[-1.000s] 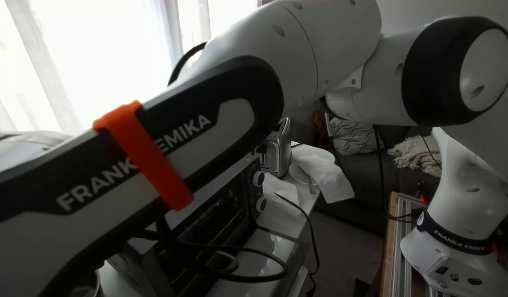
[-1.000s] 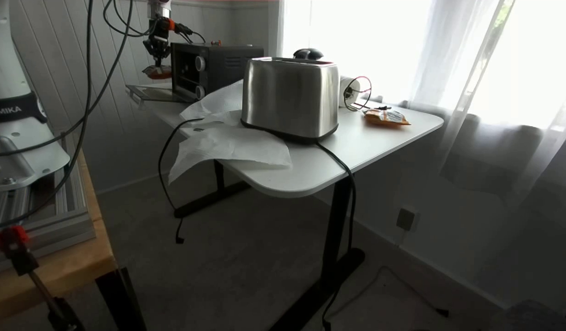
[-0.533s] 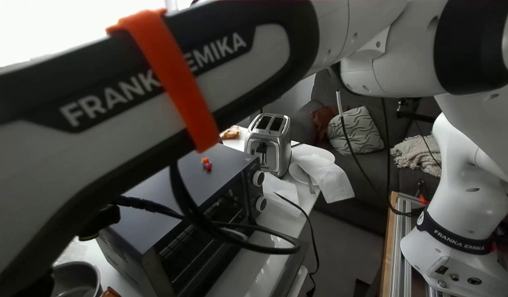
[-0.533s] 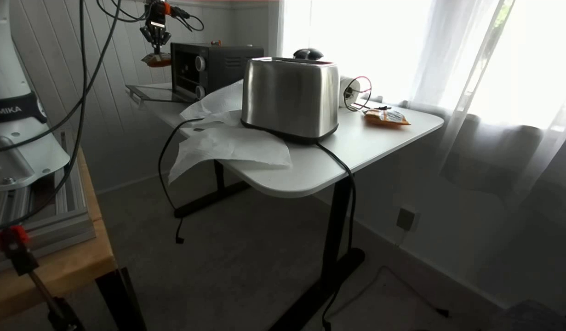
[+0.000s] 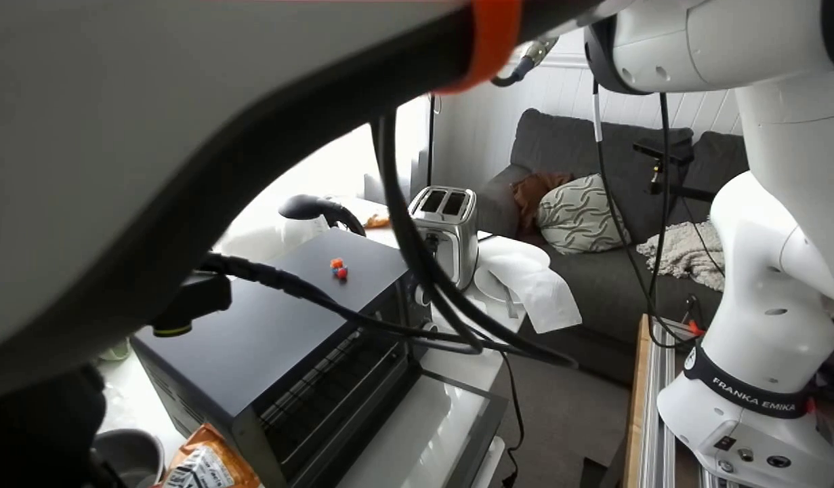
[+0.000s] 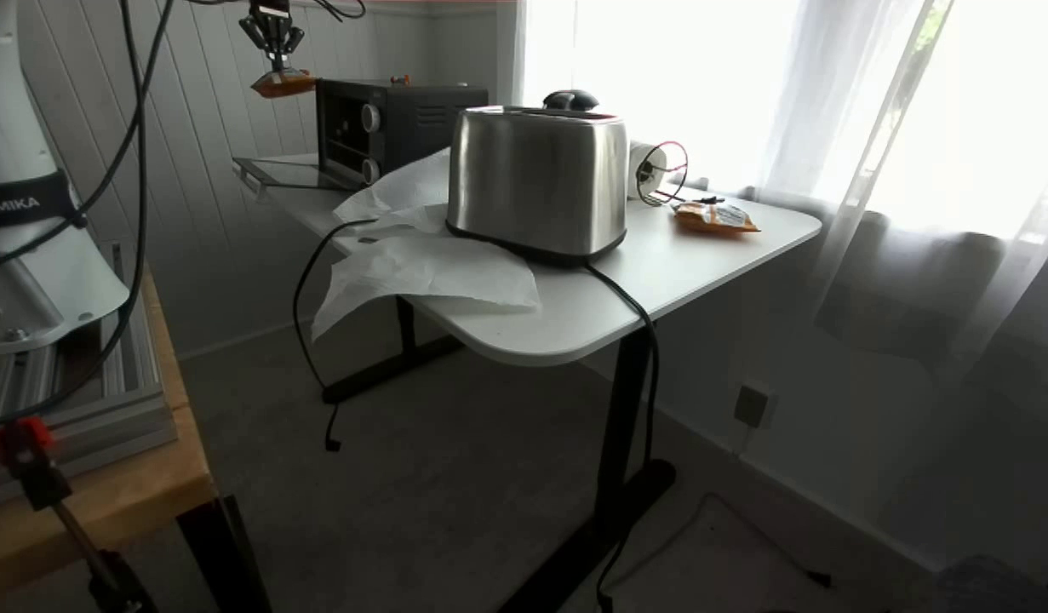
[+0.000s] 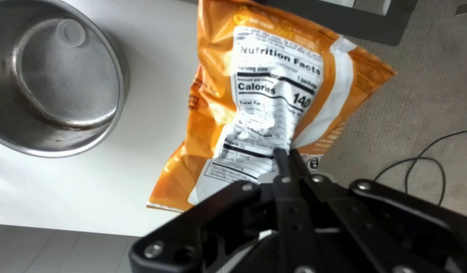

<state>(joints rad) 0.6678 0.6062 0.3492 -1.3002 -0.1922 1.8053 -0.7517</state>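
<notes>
My gripper [image 7: 287,152] is shut on an orange snack bag [image 7: 214,98], pinching creases into its white nutrition label. The bag hangs from the fingertips, and part of it is hidden behind the fingers. In an exterior view the gripper [image 6: 278,64] holds the bag [image 6: 283,83] in the air, in front of and above the toaster oven's lowered door. A corner of the bag [image 5: 210,468] shows at the bottom of an exterior view, where the arm hides the gripper. Beside the bag in the wrist view stands a metal pot [image 7: 85,87] with a small clear round thing inside.
The dark toaster oven [image 5: 227,366] has its glass door [image 5: 417,427] down; small red and orange bits [image 5: 339,268] lie on top. A steel toaster [image 6: 536,183], paper towels [image 6: 430,272] and another orange bag [image 6: 715,217] are on the white table. Loose cables [image 5: 417,251] hang from the arm.
The gripper has risen with the bag, drifting slightly away from the oven. The arm has swung across an exterior view, uncovering the oven top and the sofa. The grip has stayed shut.
</notes>
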